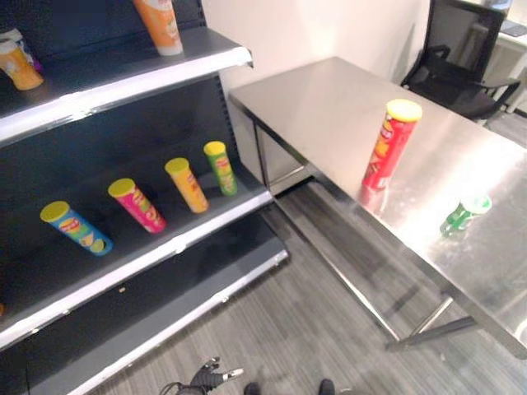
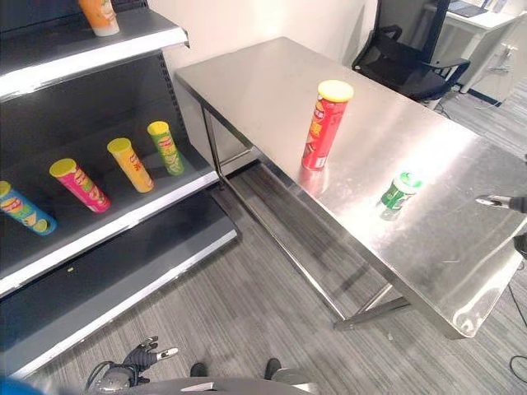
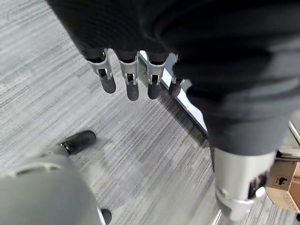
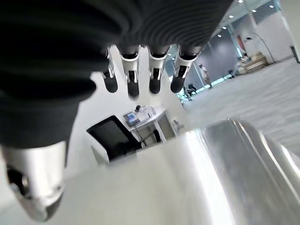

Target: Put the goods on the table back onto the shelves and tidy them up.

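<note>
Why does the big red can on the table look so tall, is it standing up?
Yes, upright: the red can stands on its base on the table, yellow lid on top.

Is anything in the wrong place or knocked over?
Yes. A tall red can and a small green cup stand on the steel table instead of the shelf, where four cans already stand in a row.

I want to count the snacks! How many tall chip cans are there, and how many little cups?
Tall chip cans on the shelves: 4
Tall chip cans on the table: 1
Little green cups on the table: 1
Total: 6
</note>
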### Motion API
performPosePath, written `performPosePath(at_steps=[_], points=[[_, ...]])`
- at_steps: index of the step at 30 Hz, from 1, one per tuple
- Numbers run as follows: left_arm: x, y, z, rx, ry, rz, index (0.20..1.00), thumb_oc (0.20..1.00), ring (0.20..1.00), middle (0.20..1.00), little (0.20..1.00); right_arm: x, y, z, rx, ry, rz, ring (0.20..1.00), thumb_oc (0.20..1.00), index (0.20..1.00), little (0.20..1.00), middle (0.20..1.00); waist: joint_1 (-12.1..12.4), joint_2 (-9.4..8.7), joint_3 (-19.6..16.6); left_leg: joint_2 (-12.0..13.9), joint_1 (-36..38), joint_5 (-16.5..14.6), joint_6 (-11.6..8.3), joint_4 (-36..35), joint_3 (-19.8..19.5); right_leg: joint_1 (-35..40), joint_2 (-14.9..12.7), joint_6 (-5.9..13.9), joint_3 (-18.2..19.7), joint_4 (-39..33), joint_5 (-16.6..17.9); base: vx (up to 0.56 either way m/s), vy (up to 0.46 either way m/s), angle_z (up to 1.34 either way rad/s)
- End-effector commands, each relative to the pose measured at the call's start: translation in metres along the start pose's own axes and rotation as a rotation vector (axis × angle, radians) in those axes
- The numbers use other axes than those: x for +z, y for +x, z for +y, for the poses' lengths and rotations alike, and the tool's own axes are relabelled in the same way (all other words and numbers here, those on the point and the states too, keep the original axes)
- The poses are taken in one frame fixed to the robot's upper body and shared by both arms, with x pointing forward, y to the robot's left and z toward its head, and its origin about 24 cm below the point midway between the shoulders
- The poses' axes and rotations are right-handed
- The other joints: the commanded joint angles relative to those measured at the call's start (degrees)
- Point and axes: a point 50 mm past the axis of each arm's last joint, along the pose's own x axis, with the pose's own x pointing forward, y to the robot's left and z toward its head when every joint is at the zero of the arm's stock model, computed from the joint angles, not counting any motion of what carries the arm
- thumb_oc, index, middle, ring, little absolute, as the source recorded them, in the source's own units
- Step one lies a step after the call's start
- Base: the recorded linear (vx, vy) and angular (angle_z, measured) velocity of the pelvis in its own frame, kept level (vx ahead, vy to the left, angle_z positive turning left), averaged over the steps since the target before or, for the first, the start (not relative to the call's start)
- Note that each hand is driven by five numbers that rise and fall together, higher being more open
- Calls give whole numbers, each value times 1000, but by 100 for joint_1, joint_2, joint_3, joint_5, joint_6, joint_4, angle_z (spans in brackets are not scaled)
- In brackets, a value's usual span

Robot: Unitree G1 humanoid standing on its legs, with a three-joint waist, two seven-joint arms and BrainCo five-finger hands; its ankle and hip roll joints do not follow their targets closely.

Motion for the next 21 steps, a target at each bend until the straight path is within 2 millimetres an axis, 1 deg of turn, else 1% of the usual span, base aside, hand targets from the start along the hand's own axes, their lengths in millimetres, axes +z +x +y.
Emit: performPosePath(at_steps=[1,7,10,17,21], points=[[3,1,15,51,-12,1,1000,1000,1000,1000,1000,25,9,-17,-60,-23,-96,1000,1000,1000,1000,1000,226,-351,-61,-79,207,-469,51,75,111,79,-352,437,252,71,-457,47,47,11],[-8,-2,18,64,-25,36,1000,1000,1000,1000,1000,29,7,-6,-29,-35,-117,1000,1000,1000,1000,1000,280,-343,-73,-108,223,-494,70,75,38,116,-384,454,202,71,-462,14,10,2],[-14,-3,17,68,-29,56,1000,1000,1000,1000,1000,27,6,3,-7,-60,-110,1000,1000,1000,1000,1000,342,-340,-92,-130,244,-535,84,75,-16,151,-414,472,142,71,-473,30,14,6],[-14,-3,14,63,-27,54,1000,1000,1000,1000,1000,24,11,15,19,-127,-74,1000,1000,1000,1000,1000,426,-331,-93,-139,249,-541,86,75,-68,169,-426,475,105,71,-498,8,-3,6],[-10,-3,14,67,-31,40,1000,1000,1000,1000,1000,22,18,24,40,-125,-25,1000,1000,1000,1000,1000,492,-320,-65,-132,225,-510,71,75,-131,166,-413,468,83,71,-509,19,-47,0]])
